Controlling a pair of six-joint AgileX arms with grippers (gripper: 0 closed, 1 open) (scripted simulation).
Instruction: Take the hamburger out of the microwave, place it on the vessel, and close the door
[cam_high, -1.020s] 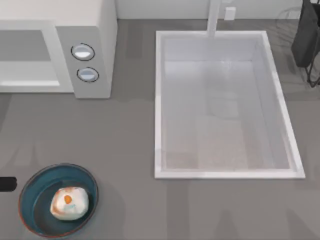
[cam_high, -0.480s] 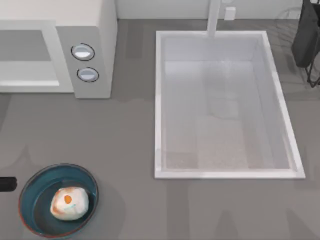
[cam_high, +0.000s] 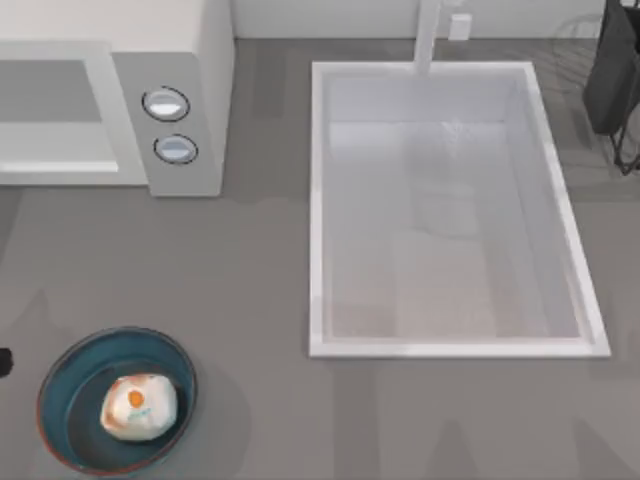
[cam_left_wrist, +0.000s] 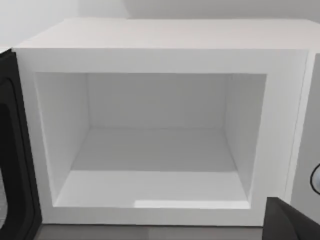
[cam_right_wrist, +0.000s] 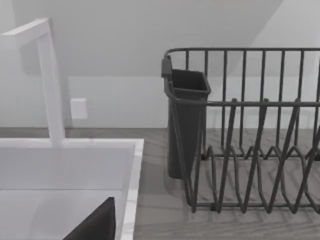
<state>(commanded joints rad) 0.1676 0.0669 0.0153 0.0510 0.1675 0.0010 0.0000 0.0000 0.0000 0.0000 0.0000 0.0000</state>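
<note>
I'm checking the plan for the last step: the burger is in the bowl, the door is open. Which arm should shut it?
Probably the left: its wrist view faces the empty microwave, with the open door beside it. The right wrist view faces the dish rack, across the sink. The hamburger lies in the vessel.

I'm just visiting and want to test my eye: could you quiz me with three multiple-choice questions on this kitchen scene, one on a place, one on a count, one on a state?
1. Where is the hamburger?
A. in the microwave
B. in the vessel
C. in the sink

2. How many knobs does the microwave have?
A. one
B. two
C. four

3. How is the door?
A. open
B. shut
C. removed

Answers:
1 B, it lies in the vessel.
2 B, two round knobs sit on the panel.
3 A, the cavity is exposed, the door swung aside.
</note>
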